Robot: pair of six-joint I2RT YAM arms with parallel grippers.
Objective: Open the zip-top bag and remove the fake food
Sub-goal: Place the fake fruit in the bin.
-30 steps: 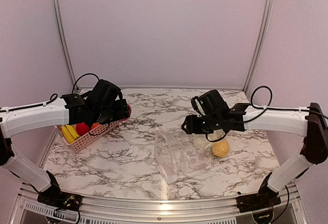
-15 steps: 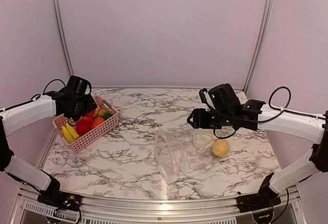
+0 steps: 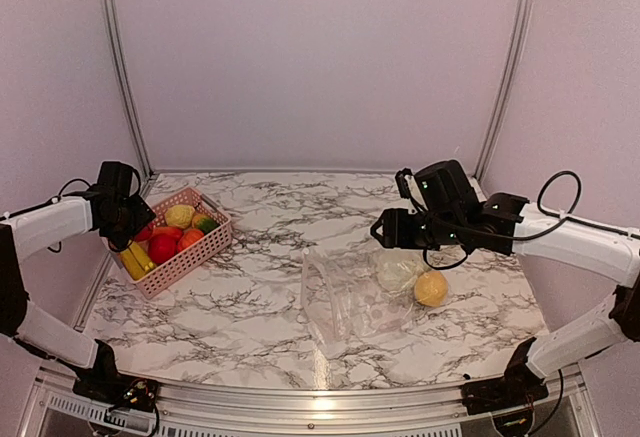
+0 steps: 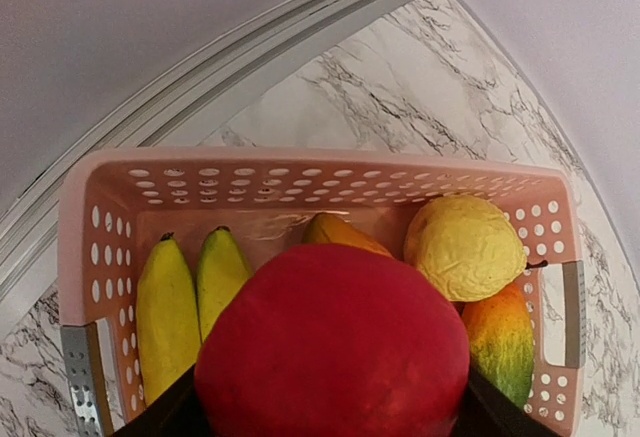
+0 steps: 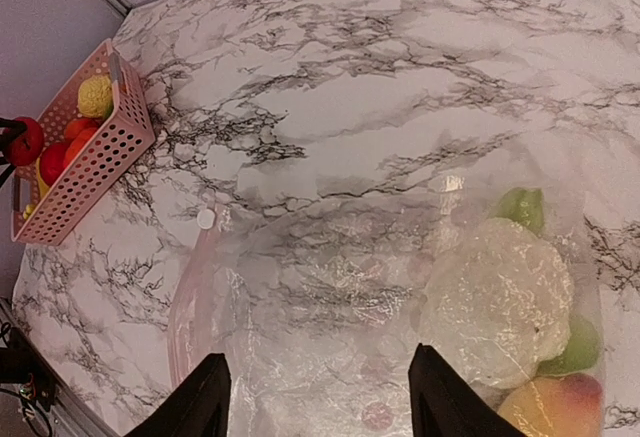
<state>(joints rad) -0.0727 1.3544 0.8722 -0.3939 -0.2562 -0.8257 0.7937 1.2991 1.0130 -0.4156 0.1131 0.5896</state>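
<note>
The zip-top bag [image 5: 330, 297] is clear, crinkled, glossy plastic. The pink basket [image 4: 300, 182] is perforated matt plastic. The red fruit [image 4: 330, 347] looks smooth, the lemon [image 4: 465, 247] rough and dimpled. The table [image 3: 250, 307] is smooth and marble-patterned.

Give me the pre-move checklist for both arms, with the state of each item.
1. Left hand grips the red round plastic fruit: ok.
2. Fruit is over the pink perforated plastic basket: ok.
3. Free spot beneath it: cannot tell, the fruit hides it.
4. Right hand open, empty, above the clear crinkly zip-top bag: ok.
5. Bag emptied: not ok; a pale cauliflower piece and a yellow-orange round fruit are inside.
</note>
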